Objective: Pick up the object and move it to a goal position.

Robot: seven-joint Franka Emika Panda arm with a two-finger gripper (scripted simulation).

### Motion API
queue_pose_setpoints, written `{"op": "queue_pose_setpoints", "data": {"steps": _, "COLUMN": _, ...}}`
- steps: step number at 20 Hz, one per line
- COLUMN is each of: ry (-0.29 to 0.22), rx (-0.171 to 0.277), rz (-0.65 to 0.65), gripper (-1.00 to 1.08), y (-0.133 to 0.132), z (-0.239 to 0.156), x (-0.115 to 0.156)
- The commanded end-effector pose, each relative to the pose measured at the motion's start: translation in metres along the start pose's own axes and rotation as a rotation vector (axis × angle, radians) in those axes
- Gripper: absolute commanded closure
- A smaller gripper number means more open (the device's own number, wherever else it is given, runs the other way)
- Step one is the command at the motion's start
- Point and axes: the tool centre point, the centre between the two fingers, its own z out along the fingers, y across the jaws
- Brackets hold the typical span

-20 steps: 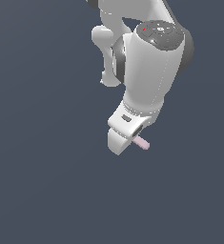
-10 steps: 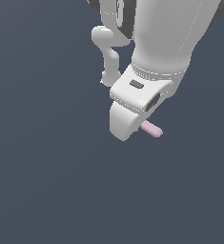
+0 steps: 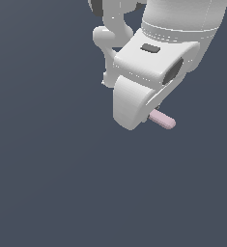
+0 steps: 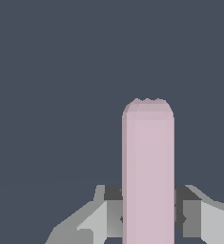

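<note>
The object [image 3: 163,119] is a small pale pink bar with rounded ends; in the exterior view one end sticks out from under the white gripper [image 3: 146,113] toward that view's right. In the wrist view the same pink object [image 4: 147,167] runs straight between the two grey fingers [image 4: 102,219], which press against its sides. The gripper is shut on the object. The fingertips are hidden by the white hand in the exterior view. No goal marker shows in either view.
The white arm [image 3: 177,29] fills the upper part of the exterior view, with a link and joint behind it [image 3: 107,38]. Around it is only uniform dark grey-blue background.
The arm and gripper have grown larger in the exterior view, coming closer to the camera with the pink object still held; the bar has shifted slightly toward that view's right.
</note>
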Motion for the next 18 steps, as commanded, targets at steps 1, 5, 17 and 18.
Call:
{"op": "queue_pose_setpoints", "data": {"steps": 1, "ry": -0.001, "rx": 0.001, "rz": 0.000, "gripper": 1.08, "y": 0.001, "z": -0.008, "x": 0.001}}
{"op": "queue_pose_setpoints", "data": {"steps": 5, "ry": -0.001, "rx": 0.000, "rz": 0.001, "gripper": 1.08, "y": 0.002, "z": -0.017, "x": 0.003}}
{"op": "queue_pose_setpoints", "data": {"steps": 17, "ry": -0.001, "rx": 0.000, "rz": 0.001, "gripper": 1.08, "y": 0.003, "z": -0.025, "x": 0.005}}
{"op": "queue_pose_setpoints", "data": {"steps": 18, "ry": -0.001, "rx": 0.000, "rz": 0.001, "gripper": 1.08, "y": 0.003, "z": -0.025, "x": 0.005}}
